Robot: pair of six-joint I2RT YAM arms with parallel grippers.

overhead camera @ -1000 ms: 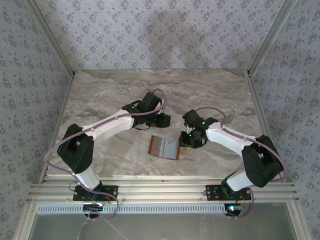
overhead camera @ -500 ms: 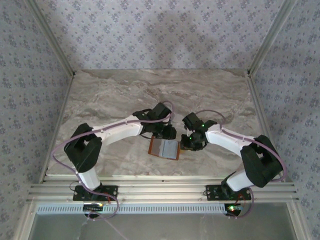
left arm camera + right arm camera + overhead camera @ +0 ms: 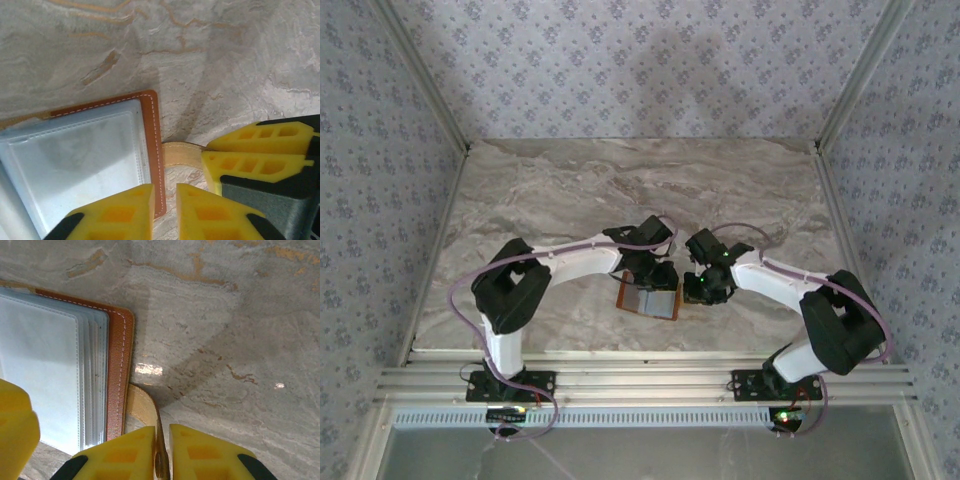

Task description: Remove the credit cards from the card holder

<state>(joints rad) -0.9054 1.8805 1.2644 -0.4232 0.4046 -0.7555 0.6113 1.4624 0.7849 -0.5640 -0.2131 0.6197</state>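
**Materials and shapes.** The table (image 3: pixel 570 190) has a glossy, marble-patterned top in beige-grey with rust veins. On it, between the two arms and near the front centre, lies the flat orange-brown leather card holder (image 3: pixel 645 303). It is open, with rounded corners, white stitching along its brown rim (image 3: pixel 151 130) and clear, pale grey-blue plastic sleeves (image 3: pixel 80 150) inside. A tan leather side tab (image 3: pixel 141 405) projects from its right edge. All gripper fingers are ribbed yellow foam-like pads on black bodies.

**Pose.** The white left arm (image 3: pixel 570 262) reaches right, elbow bent. The left gripper (image 3: pixel 663 277) points down at the holder's far right corner. Its fingers (image 3: pixel 120 212) stand close, the narrow slot lined over the rim. Whether they pinch it cannot be determined. The white right arm (image 3: pixel 775 280) reaches left. The right gripper (image 3: pixel 701 290) is lowered just beside the holder, its jaws all but closed with the side tab running in between them (image 3: pixel 162 430).

**Counts.** Two arms, two grippers, four yellow fingers, one card holder, one tab. The right wrist view shows several stacked sleeve edges; the number cannot be determined.
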